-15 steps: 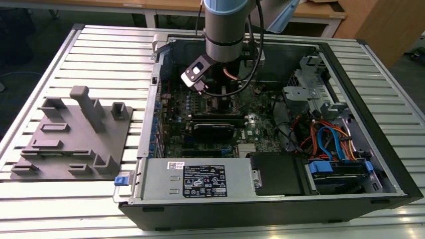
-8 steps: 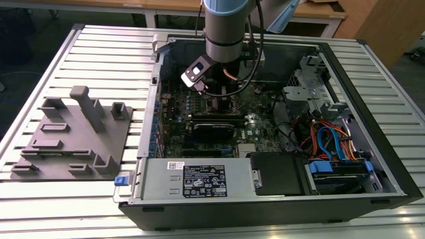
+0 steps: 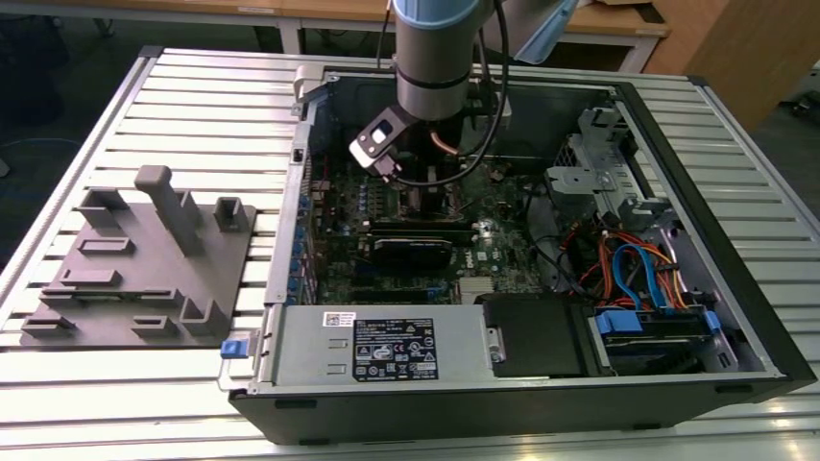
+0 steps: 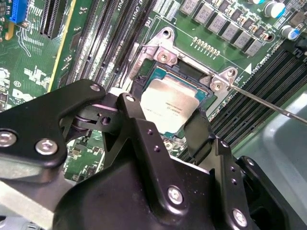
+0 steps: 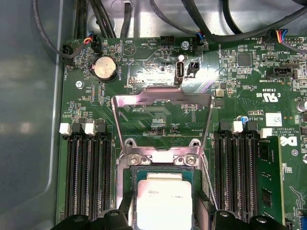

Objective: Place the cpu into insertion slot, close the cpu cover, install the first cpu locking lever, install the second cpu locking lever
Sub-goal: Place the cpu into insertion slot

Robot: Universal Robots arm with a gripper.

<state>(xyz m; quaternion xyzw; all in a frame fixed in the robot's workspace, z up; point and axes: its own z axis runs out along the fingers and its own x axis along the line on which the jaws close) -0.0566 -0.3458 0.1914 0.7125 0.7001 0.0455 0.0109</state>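
Observation:
The cpu [image 4: 168, 108], a pale silver square chip, lies flat in the insertion slot [image 4: 163, 56], whose silver rim and dark frame show around it. My gripper [image 4: 165, 117] hangs straight over it, with one black finger [image 4: 132, 112] at one side of the chip and the other at the opposite side, part open and not closed on it. In the first wrist view the cpu [image 5: 163, 201] sits in the slot [image 5: 160, 159], and the cpu cover [image 5: 139, 99], a silver frame with a large window, is swung open beyond it. A thin locking lever [image 4: 268, 103] sticks out unlatched.
Black memory slots [image 5: 86, 177] flank the socket on both sides. The arm [image 3: 436, 77] reaches down into an open computer case [image 3: 717, 379] with cables, a drive cage and a power supply [image 3: 384, 351]. A grey fixture block [image 3: 141, 259] stands at the exterior view's left.

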